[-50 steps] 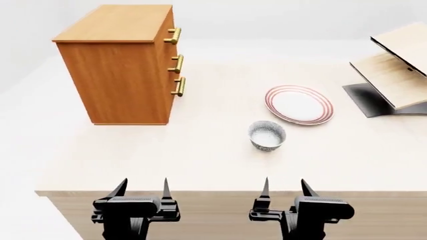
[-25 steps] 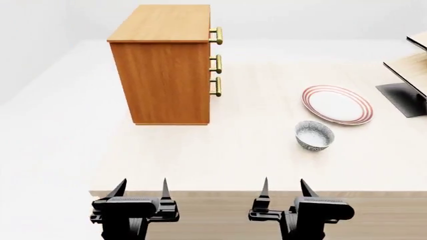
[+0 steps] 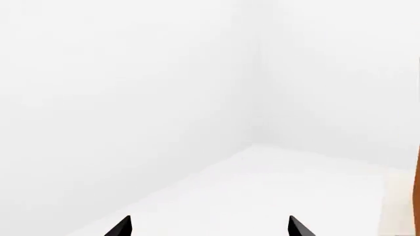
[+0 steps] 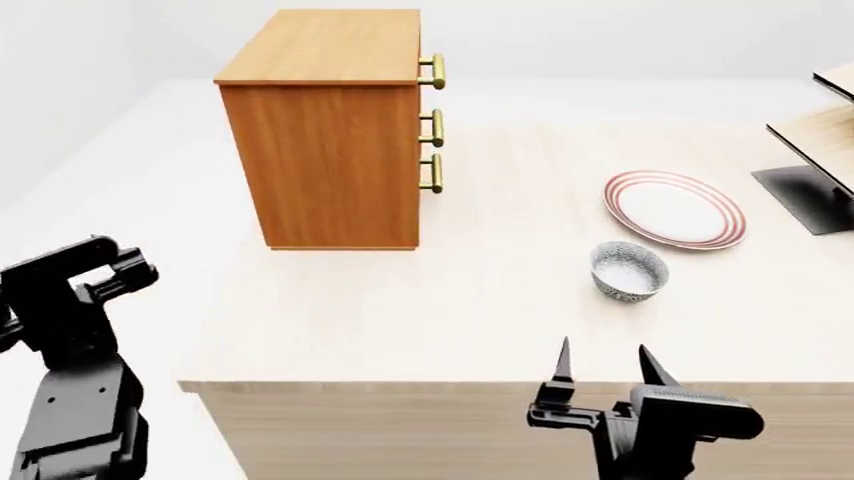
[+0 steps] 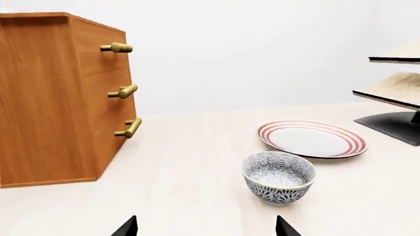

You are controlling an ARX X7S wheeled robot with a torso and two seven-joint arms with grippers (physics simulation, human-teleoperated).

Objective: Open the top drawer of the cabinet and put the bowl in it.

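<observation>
The orange-brown cabinet [image 4: 320, 130] stands at the table's far left, all three drawers shut. The top drawer shows by its brass handle [image 4: 431, 71], also in the right wrist view [image 5: 117, 47]. The grey-blue speckled bowl [image 4: 629, 271] stands upright on the table right of the cabinet, empty, white inside [image 5: 278, 176]. My right gripper [image 4: 603, 362] is open and empty over the table's front edge, short of the bowl [image 5: 206, 230]. My left arm [image 4: 74, 300] is raised off the table's left side. Its gripper [image 3: 208, 231] is open and faces a blank white wall and floor.
A white plate with red rings [image 4: 674, 208] lies just behind the bowl [image 5: 312, 139]. A pale two-tier wooden rack [image 4: 821, 150] on a black foot stands at the far right. The table's front edge [image 4: 400, 383] runs in front of my right gripper.
The view shifted, so the cabinet and bowl sit further right. Since half a second ago my left arm has swung up and out to the left of the table. My right gripper moved slightly right.
</observation>
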